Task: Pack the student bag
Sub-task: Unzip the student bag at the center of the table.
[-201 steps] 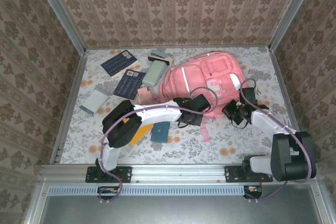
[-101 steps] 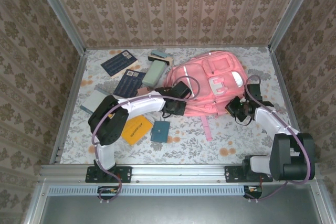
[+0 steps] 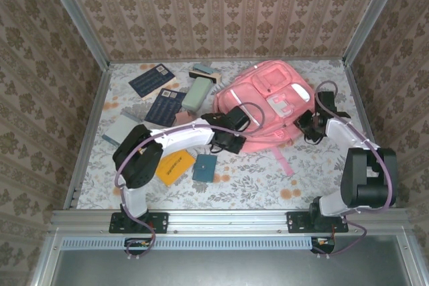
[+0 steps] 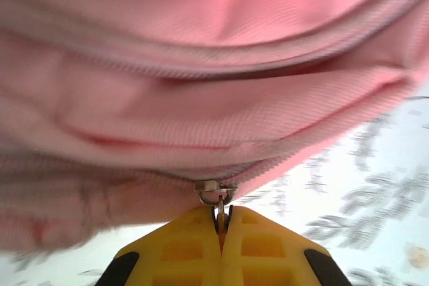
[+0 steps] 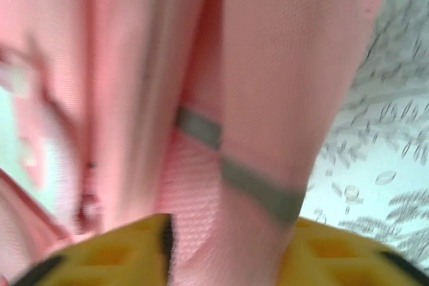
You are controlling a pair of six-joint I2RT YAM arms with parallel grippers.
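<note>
Rotated since before: student bag | left tool pinches zipper pull | right tool is open around its fabric

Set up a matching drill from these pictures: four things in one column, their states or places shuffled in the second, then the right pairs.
1. left gripper
2. right gripper
3. orange notebook
4. student bag

A. pink, near the middle of the table
B. shut on a zipper pull
C. lying flat near the front
D. open around a fold of pink fabric

Pairs: 1-B, 2-D, 3-C, 4-A
</note>
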